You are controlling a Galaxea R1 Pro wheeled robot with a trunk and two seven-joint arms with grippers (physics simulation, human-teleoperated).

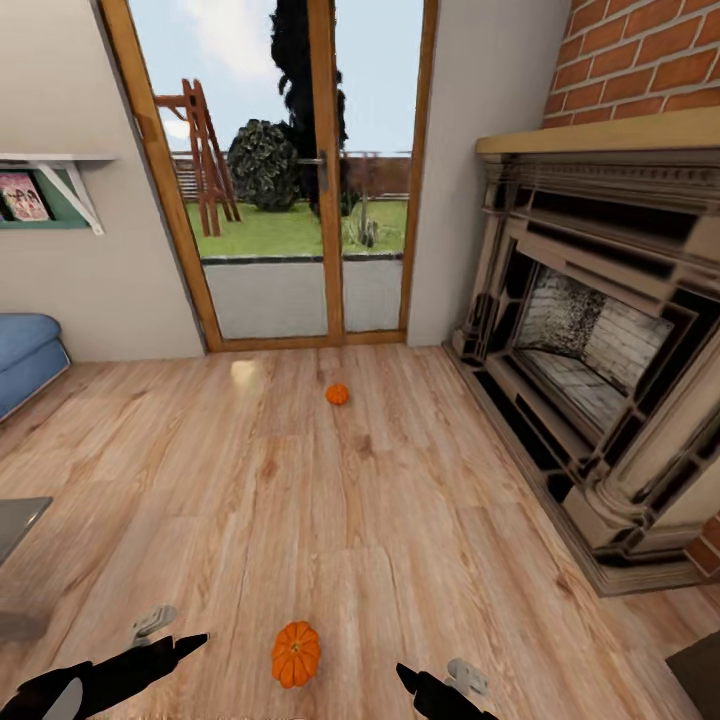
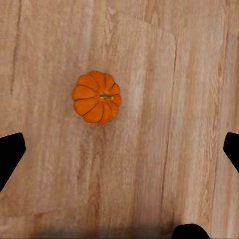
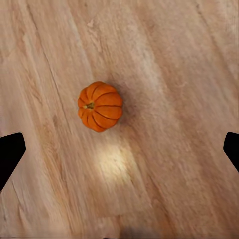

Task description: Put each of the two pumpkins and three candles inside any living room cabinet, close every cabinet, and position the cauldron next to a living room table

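A small ribbed orange pumpkin [image 1: 295, 653] lies on the wooden floor just ahead of me, between my two arms. The left wrist view looks straight down on this pumpkin [image 2: 97, 96], stem up, and the right wrist view has the pumpkin [image 3: 99, 106] on the boards too. A second pumpkin [image 1: 337, 394] sits farther off, toward the glass door. My left gripper [image 1: 175, 632] hovers to the near pumpkin's left and my right gripper [image 1: 432, 677] to its right. Both are open and empty, with fingers [image 2: 10, 152] [image 3: 10, 152] spread wide above the floor.
An ornate fireplace surround [image 1: 600, 380] runs along the right wall under red brick. A wood-framed glass door [image 1: 300, 200] closes the far side. A blue sofa [image 1: 25, 360] and a grey object [image 1: 15, 520] stand at the left edge. Open floor lies between the pumpkins.
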